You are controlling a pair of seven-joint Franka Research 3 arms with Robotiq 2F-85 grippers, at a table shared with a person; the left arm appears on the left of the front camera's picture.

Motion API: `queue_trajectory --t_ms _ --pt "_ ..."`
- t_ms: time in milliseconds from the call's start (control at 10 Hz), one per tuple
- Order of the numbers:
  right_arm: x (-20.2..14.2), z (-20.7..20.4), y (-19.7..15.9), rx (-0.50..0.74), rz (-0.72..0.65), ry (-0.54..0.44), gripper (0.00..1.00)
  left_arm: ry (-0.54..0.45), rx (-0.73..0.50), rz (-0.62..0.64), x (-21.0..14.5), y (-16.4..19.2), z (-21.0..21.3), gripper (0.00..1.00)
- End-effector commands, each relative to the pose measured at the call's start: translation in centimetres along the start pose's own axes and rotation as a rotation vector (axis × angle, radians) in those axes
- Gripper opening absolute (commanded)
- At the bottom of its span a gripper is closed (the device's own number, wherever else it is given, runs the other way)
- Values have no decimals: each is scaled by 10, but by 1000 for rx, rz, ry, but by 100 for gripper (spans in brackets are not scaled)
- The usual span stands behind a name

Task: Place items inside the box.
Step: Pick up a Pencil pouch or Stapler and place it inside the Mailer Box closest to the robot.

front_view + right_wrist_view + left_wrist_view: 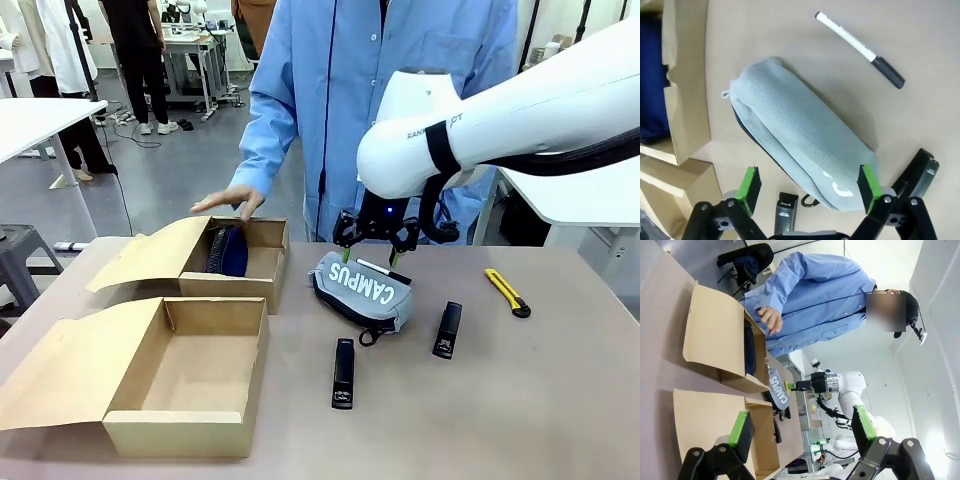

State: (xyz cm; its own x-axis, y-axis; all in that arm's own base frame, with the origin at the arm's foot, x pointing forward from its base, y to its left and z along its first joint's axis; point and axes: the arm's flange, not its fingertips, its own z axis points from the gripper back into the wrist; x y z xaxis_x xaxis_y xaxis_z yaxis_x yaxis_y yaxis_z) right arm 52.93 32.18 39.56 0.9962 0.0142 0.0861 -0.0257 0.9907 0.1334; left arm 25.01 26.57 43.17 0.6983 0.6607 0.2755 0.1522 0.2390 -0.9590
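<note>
A grey pouch (362, 290) printed "CAMPUS" lies mid-table. My right gripper (370, 257) hovers open just over its far side. In the right wrist view the grey pouch (800, 135) runs diagonally, and the right gripper (809, 182) straddles its near end, pads apart and not touching it. A navy pouch (229, 251) lies inside the far box (258, 284). Two black staplers (344, 373) (448, 330) lie in front of the grey pouch. The yellow knife (508, 292) lies at the right. My left gripper (802, 427) is open in the air, holding nothing.
An empty open box (185, 432) stands near left with its flap folded out. The person's hand (229, 200) rests over the far box's back edge. A white marker (860, 50) with a black cap lies just beyond the grey pouch.
</note>
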Motion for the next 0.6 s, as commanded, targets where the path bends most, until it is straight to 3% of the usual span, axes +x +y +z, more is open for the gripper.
queue_trajectory --t_ms 0,100,400,500 --pt "-5 13 -11 -4 57 9 100 -14 -26 -20 1 -2 -1 100" --pt "0 0 0 0 0 0 100 -14 -26 -20 1 -2 -1 100" --pt "3 -6 10 16 11 29 100 -14 -26 -20 1 -2 -1 100" --pt "3 -6 9 19 169 68 100 -14 -26 -20 1 -2 -1 100"
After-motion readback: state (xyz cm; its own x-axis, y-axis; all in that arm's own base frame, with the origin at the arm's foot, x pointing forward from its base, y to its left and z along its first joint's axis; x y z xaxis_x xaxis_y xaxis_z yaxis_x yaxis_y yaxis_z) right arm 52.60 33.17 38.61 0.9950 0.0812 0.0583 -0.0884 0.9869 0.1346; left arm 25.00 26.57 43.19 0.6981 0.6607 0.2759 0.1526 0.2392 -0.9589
